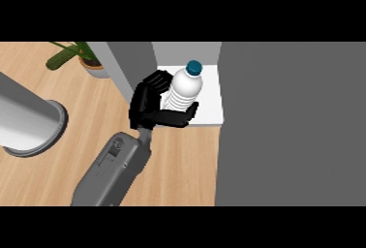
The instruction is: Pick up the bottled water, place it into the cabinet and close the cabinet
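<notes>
Head view: one grey forearm rose from the lower edge, its black hand (151, 107) curled round the bottled water (185, 89), thumb under its base. Bottle stood upright over the white cabinet shelf (211, 114), beside the grey door (289, 121). Which hand: unclear.

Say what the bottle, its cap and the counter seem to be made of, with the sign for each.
Bottle: probably plastic, white, ribbed body with a soft sheen.
Cap: likely plastic, plain teal, matte.
Counter: material unclear, just a plain white surface.
</notes>
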